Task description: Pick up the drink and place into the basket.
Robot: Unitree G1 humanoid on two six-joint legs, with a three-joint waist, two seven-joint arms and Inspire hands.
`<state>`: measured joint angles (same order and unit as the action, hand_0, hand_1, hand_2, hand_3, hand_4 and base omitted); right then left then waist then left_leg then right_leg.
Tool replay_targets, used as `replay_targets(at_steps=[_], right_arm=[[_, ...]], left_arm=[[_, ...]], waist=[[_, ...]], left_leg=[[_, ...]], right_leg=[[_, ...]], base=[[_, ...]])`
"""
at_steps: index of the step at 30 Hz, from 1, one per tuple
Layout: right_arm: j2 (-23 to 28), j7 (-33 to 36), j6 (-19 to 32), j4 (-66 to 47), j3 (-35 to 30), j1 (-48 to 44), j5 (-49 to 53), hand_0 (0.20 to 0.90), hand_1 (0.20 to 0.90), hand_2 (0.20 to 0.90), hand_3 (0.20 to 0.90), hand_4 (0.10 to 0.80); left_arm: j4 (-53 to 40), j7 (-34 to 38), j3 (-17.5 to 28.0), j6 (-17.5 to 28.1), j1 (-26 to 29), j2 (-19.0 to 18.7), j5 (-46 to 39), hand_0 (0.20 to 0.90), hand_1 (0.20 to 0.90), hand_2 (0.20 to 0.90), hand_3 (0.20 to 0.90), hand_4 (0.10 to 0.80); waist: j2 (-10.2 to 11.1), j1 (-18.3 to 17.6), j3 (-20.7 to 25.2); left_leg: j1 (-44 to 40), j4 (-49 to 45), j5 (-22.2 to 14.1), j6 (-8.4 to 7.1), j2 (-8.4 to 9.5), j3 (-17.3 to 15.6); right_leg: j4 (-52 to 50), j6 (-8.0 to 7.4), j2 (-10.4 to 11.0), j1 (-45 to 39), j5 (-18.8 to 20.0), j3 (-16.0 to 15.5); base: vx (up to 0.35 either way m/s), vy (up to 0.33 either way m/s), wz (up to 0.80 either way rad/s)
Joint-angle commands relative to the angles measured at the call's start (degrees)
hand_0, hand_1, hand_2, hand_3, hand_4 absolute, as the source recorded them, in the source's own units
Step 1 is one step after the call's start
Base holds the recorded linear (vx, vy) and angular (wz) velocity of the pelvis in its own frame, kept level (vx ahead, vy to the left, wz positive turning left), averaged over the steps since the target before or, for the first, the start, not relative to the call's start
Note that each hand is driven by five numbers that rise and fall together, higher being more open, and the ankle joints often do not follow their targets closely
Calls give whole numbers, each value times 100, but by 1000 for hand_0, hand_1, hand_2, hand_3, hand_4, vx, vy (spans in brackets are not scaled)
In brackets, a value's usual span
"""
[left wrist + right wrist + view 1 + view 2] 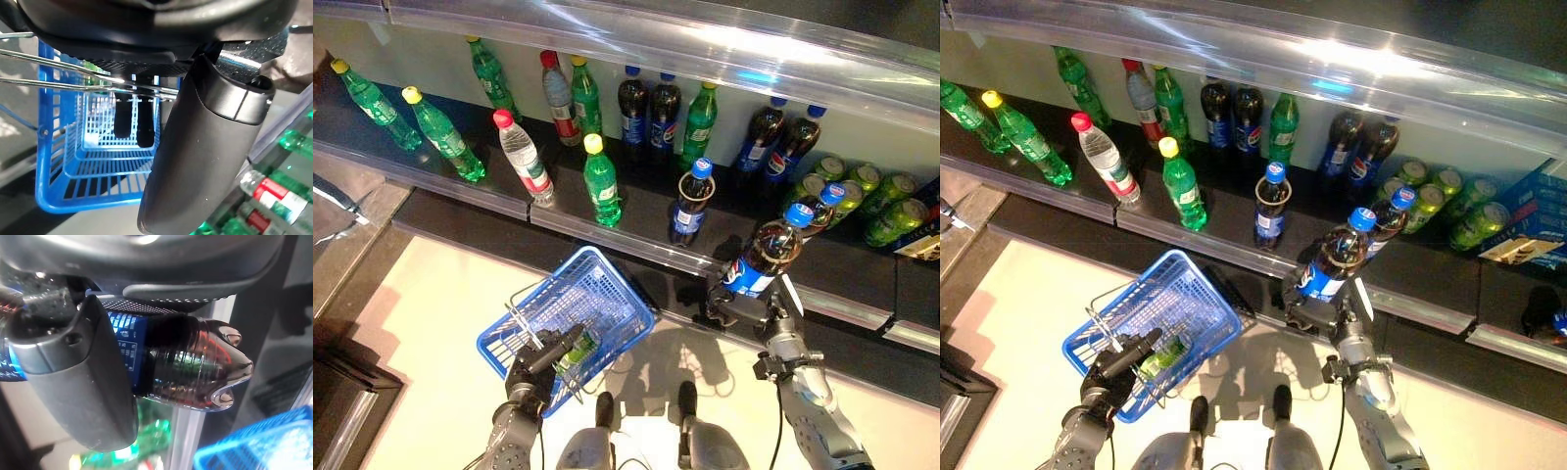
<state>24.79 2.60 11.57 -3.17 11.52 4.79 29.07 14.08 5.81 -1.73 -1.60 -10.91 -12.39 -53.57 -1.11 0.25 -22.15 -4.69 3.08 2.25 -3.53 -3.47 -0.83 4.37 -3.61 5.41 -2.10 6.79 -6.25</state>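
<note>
My right hand (736, 304) is shut on a dark cola bottle (766, 255) with a blue cap and blue label. It holds the bottle tilted in front of the shelf edge, to the right of the basket. In the right wrist view my thumb (83, 382) wraps the bottle (190, 364) by its label. The blue wire basket (597, 289) hangs at lower left with a green drink (579, 348) lying inside. My left hand (540, 360) is shut on its metal handles (73, 81), with the fingers (129, 120) curled round them.
A dark shelf (646, 235) runs across the back. On it stand green bottles (601, 181), a water bottle (524, 155), cola bottles (691, 201) and, at the right, green cans (886, 215). Pale floor (421, 313) lies below the basket.
</note>
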Motion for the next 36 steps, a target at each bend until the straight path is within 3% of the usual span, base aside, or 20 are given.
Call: replay_targets(at_steps=[1,8,18,26,31,36], right_arm=[[71,-635,833,-1128,652,-664,272,300,300,300,200,100],[-141,-371,782,-969,1583,-1365,38,300,300,300,200,100],[-431,5,654,-379,2323,-1677,-117,300,300,300,200,100],[-574,542,926,428,2560,-1895,-666,300,300,300,200,100],[-681,733,924,1074,2688,-2061,-1293,300,300,300,200,100],[-747,993,896,1502,2836,-2380,-1586,300,300,300,200,100]], left_arm=[[-1438,-245,-66,575,166,-746,-270,300,300,300,200,100],[-2184,-469,-493,72,317,-887,-692,300,300,300,200,100],[-2934,-647,-838,-378,473,-977,-1688,300,300,300,200,100],[-3500,-1091,-1008,-477,678,-1087,-2064,300,300,300,200,100],[-3689,-1398,-960,-889,913,-1158,-2560,300,300,300,200,100],[-3772,-1671,-1193,-1129,1016,-1100,-2644,300,300,300,200,100]], waist=[[35,249,1264],[-59,606,1222],[-153,904,1190],[-222,1087,1125],[-276,1188,1080],[-306,1304,1058]], left_leg=[[326,-435,-294,59,112,-64],[416,-416,-217,67,224,212],[566,-444,-134,77,329,502],[706,-498,-83,81,396,672],[819,-550,-45,73,456,795],[869,-611,-39,74,516,923]], right_leg=[[-780,-99,149,-228,-1029,-342],[-803,-94,231,-269,-1044,-624],[-867,-124,356,-267,-1041,-880],[-905,-139,432,-248,-1024,-1033],[-945,-146,492,-220,-1019,-1124],[-958,-151,535,-256,-1014,-1205]], base=[[-21,21,14],[-14,33,25],[-2,31,26],[-8,14,15],[-18,12,16],[13,9,11]])
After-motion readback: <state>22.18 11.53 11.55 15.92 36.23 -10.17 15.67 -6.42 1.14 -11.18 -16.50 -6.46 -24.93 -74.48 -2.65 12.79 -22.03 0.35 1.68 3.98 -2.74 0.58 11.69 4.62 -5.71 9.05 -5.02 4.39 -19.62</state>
